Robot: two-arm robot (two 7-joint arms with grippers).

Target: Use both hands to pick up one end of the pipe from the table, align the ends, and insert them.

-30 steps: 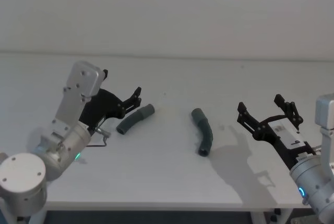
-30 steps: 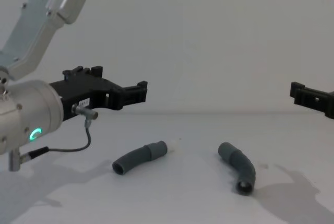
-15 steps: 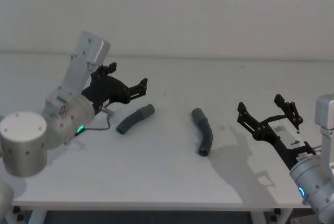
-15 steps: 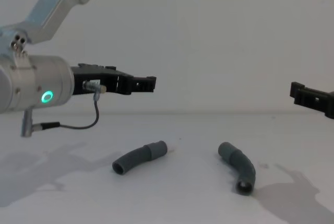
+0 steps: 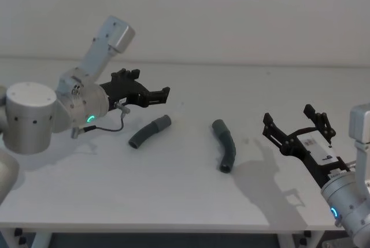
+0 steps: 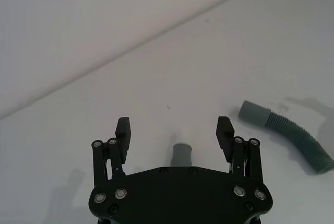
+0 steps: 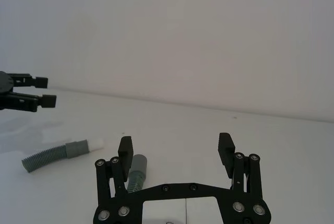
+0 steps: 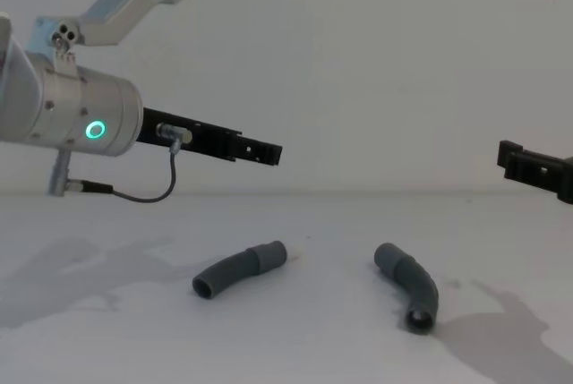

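2 pipe pieces [image 5: 149, 132] [image 5: 225, 144] lie on the table [image 5: 185, 196].
Left gripper [image 5: 163, 94] hovers above 1, right gripper [image 5: 288, 115] well aside; both have jaws apart.

Left pipe piece [image 5: 149, 132] lies on the table [image 5: 185, 202], apart from right pipe piece [image 5: 225, 147]

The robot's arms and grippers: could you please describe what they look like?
Thick silver cylinders. The left arm bears a glowing green ring and a grey cable; the right arm a blue light. The left gripper and right gripper are black, narrow-fingered.
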